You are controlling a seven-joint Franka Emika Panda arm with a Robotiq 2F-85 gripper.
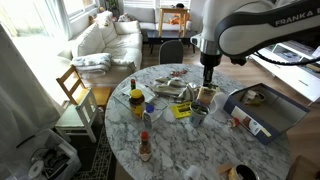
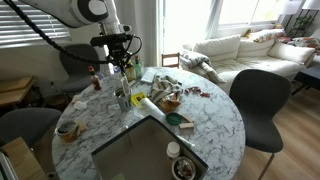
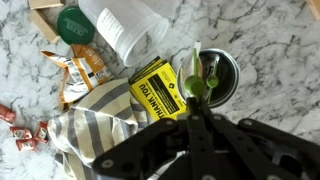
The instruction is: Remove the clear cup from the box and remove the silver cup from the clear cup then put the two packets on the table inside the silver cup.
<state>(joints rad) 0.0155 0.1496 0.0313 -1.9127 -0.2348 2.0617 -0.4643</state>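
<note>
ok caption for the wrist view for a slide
Gripper over silver cup, yellow packet beside it, clear cup lying nearby

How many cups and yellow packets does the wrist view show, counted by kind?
clear cup: 1
silver cup: 1
yellow packet: 1
Total: 3

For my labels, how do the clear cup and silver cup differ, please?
The clear cup lies on its side; the silver cup stands upright. The clear cup is see-through and looks empty; the silver cup is dark metal with something inside. Both rest on the marble table.
</note>
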